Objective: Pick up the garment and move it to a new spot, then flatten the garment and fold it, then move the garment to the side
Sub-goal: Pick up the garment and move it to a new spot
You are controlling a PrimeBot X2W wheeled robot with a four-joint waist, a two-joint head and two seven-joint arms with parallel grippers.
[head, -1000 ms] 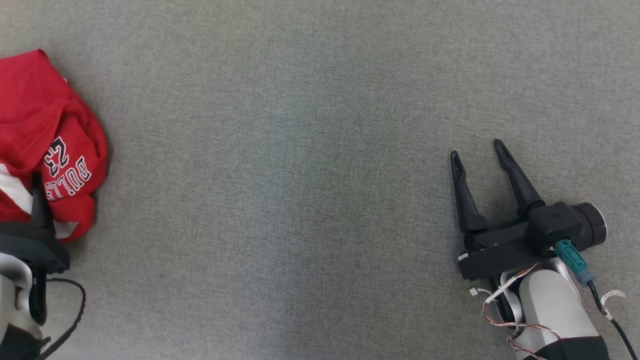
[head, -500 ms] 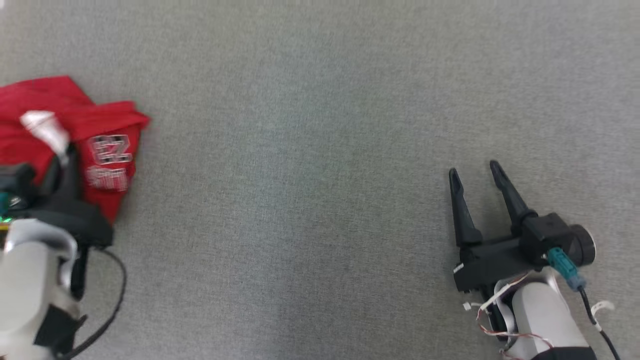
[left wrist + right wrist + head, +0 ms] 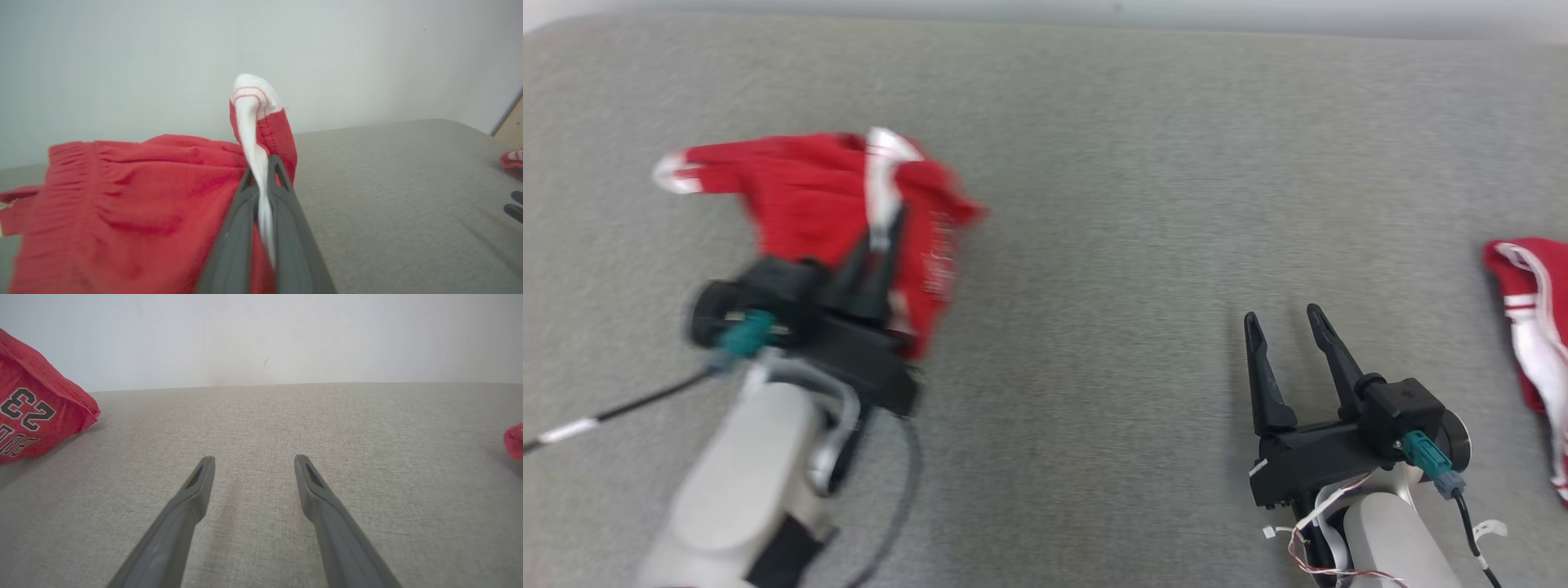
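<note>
The garment (image 3: 809,204) is red with white trim and a printed "23", and it hangs bunched from my left gripper (image 3: 886,224), which is shut on its white-edged hem. In the left wrist view the white trim of the garment (image 3: 122,196) is pinched between my closed fingers, at my left gripper (image 3: 265,163). The garment (image 3: 28,412) also shows at the left edge of the right wrist view. My right gripper (image 3: 1282,322) stands open above bare grey fabric at the lower right, with nothing between its fingers (image 3: 202,473).
The work surface (image 3: 1094,245) is grey woven fabric, with its far edge and a pale wall along the top. A second red and white cloth (image 3: 1531,318) lies at the right edge, right of my right gripper. A black cable (image 3: 629,404) trails from my left wrist.
My left gripper has shut on the garment and carried it rightward. The head camera has shifted, bringing the surface's far edge and the cloth at the right into view. My right gripper stays open.
</note>
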